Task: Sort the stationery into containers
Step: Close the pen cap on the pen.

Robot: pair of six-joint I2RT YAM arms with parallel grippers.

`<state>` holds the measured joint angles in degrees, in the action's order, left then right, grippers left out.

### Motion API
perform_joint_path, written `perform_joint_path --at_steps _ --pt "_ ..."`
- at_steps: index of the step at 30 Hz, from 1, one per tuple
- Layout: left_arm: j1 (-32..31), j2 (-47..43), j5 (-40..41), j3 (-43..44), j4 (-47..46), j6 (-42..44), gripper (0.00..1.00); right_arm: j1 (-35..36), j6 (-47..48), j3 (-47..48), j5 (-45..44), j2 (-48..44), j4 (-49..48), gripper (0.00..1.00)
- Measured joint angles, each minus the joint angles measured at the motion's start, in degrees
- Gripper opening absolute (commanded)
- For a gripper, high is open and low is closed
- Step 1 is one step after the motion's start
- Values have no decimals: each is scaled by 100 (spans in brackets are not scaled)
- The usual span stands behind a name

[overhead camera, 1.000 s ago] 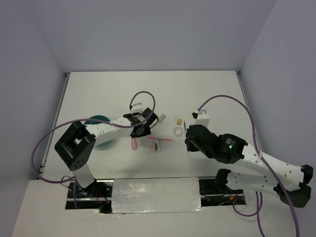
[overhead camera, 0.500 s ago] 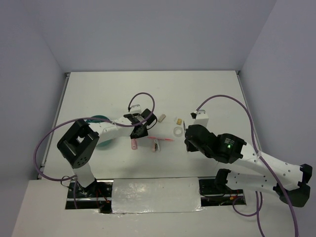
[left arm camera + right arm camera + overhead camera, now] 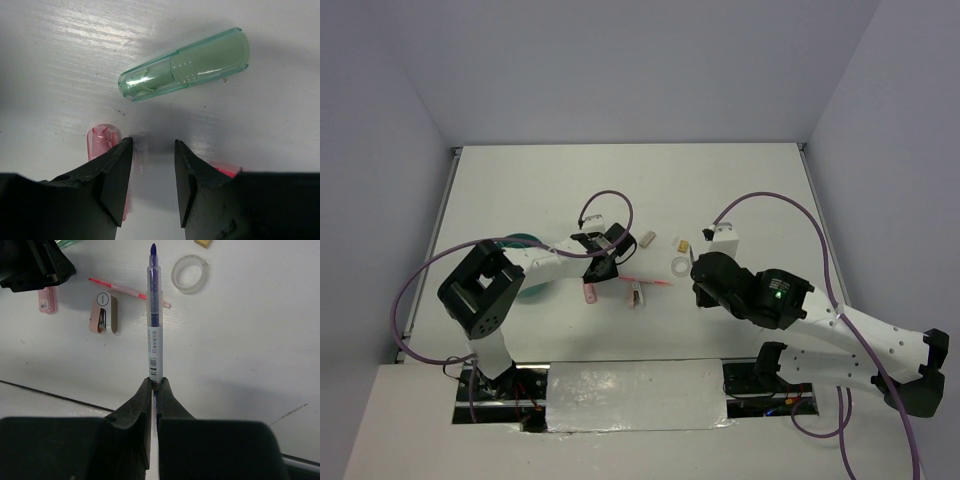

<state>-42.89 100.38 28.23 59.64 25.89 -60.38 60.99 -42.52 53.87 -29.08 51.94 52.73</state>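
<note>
My left gripper [image 3: 152, 150] is open and empty, low over the table. A mint-green tube [image 3: 185, 65] lies just beyond its tips and a pink stick [image 3: 102, 145] lies by its left finger. In the top view this gripper [image 3: 603, 262] hides the tube. My right gripper [image 3: 156, 382] is shut on a thin dark pen [image 3: 155, 315] that points forward above the table. Below it lie a clear tape ring [image 3: 189, 273], a pink-white clip [image 3: 104, 313] and a thin pink pen [image 3: 127, 289]. The teal organizer [image 3: 525, 268] sits at the left, partly under my left arm.
A grey block [image 3: 646, 238] and a tan nub [image 3: 680, 243] lie behind the tape ring [image 3: 679, 266]. The pink stick [image 3: 590, 292] and clip [image 3: 636, 293] lie toward the near edge. Purple cables loop over both arms.
My left gripper has shifted slightly over the tube. My right gripper has barely moved with the pen in it.
</note>
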Motion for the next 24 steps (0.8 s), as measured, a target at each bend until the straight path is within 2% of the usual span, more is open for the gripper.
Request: perform_joint_path --at_steps 6,9,11,12,18,24 --pt "7 0 -2 0 9 -9 43 0 0 0 0 0 -2 0" --pt "7 0 -11 -2 13 -31 34 0 0 -2 0 -2 -2 0" --pt "7 0 -26 -4 13 -57 16 0 0 -4 4 -7 -4 0" --pt "7 0 -39 -4 11 -48 0 0 0 -9 7 -15 -11 0" --pt "-7 -7 -68 -9 -20 9 0 -2 44 -140 146 -129 -188 0" --pt "-94 -396 -247 -212 120 28 0 -72 227 -669 629 -352 -979 0"
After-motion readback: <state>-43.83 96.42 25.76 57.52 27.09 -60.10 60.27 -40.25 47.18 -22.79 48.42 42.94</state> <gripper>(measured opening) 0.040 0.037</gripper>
